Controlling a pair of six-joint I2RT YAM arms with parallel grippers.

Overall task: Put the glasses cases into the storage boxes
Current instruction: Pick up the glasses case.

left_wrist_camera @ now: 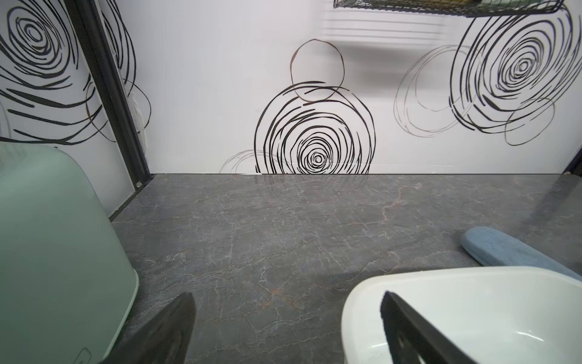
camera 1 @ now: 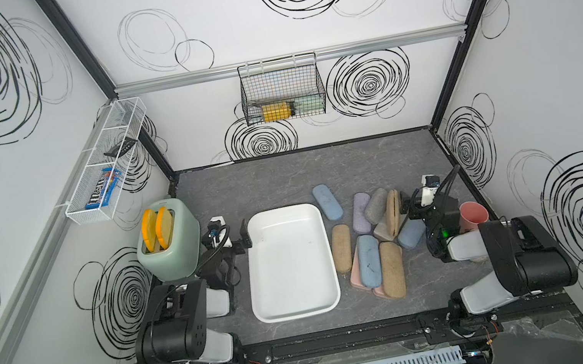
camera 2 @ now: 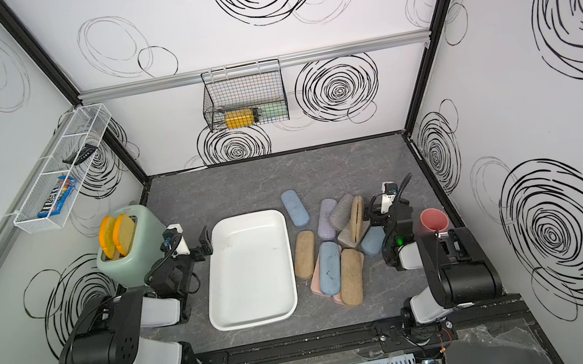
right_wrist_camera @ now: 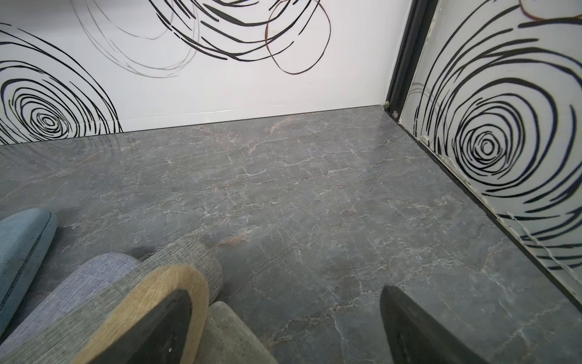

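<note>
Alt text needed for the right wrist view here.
The right gripper is open above the grey table with nothing between its jaws; one finger overlaps the tan case in the picture. Next to that lie a grey case, a lilac case and a blue case. Swirl-patterned walls stand behind.

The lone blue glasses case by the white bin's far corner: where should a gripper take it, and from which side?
Grip the blue glasses case at mid-length, jaws across its narrow width, coming straight down. It lies flat, apart from the other cases, so both long sides look reachable, though the white bin's rim is close on one side.
</note>
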